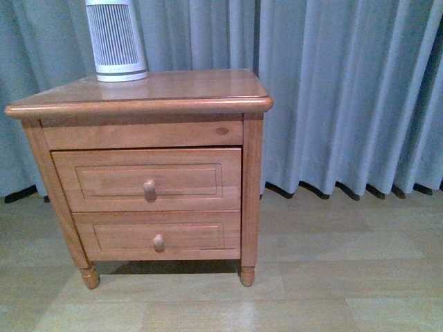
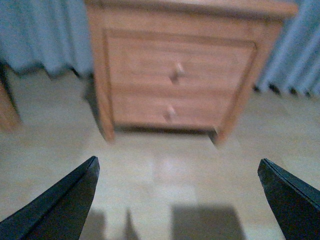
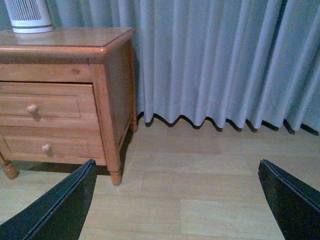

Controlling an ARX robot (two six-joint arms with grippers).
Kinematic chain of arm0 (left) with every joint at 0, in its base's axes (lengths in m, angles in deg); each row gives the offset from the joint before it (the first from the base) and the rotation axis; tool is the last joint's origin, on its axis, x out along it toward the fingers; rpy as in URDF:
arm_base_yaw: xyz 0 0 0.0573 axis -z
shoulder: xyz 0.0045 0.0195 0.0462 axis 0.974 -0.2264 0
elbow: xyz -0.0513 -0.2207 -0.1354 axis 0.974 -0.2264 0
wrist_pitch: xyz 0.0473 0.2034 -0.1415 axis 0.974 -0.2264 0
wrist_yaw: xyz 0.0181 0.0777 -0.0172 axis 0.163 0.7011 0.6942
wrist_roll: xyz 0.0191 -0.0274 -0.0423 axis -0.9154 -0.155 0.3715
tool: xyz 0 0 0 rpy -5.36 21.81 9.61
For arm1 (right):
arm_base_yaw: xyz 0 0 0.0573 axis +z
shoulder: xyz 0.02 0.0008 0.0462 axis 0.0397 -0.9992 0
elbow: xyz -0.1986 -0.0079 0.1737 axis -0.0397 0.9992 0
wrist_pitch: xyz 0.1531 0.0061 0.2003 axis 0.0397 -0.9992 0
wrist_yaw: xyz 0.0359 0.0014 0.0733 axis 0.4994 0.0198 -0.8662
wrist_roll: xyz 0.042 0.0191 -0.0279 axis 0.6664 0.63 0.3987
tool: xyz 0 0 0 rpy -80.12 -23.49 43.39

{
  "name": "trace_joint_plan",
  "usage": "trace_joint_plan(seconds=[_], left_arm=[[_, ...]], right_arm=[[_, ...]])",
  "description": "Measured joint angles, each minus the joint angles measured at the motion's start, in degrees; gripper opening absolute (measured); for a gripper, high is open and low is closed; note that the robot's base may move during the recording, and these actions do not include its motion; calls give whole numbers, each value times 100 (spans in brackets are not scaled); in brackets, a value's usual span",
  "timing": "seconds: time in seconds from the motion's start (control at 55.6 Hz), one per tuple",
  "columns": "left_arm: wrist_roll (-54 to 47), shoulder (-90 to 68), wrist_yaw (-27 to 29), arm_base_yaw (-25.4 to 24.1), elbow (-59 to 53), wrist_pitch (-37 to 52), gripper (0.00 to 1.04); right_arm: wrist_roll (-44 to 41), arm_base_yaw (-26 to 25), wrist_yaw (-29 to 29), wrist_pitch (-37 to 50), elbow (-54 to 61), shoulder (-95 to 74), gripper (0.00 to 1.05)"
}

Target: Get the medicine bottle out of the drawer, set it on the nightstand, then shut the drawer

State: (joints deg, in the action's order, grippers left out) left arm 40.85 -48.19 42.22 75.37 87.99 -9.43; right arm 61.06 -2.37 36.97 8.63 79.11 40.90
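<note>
The orange-brown nightstand [image 1: 180, 86] stands on the floor at left in the front view. Its taller upper drawer [image 1: 104, 181] with a round knob [image 1: 149, 186] is shut. The medicine bottle is hidden. Neither arm shows in the front view. My left gripper [image 2: 177, 172] is open and empty, well back from the nightstand [image 2: 190, 30], above the floor. My right gripper [image 3: 177, 172] is open and empty, off to the right of the nightstand [image 3: 112, 75], above the floor.
A tall white ribbed appliance [image 1: 115, 41] stands on the nightstand's back left. The shallower lower drawer [image 1: 111, 238] is shut. Grey curtains [image 1: 346, 90] hang behind. Pale wood floor [image 1: 332, 277] spreads to the right and in front.
</note>
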Motion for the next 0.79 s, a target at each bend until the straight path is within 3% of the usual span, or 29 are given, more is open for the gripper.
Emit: trace_joint_plan(seconds=[0.054,0.198,0.324,0.576,0.792], left_arm=[[90,-1139,-175,177,597,658,98],[203,-3950,122,621,2277,2629,98],[254,-5982,350,896,3274,3390,98],[227,-9051,1082,1241,4913,3965,98],[225,-10590,1545,1268,5930,4138,98]], right_arm=[[0,0,0,0,0,0,98],[2,0,2,0,0,0,98],[2,0,2,0,0,0,98],[0,0,2,0,0,0,98],[0,0,2,0,0,0,98]])
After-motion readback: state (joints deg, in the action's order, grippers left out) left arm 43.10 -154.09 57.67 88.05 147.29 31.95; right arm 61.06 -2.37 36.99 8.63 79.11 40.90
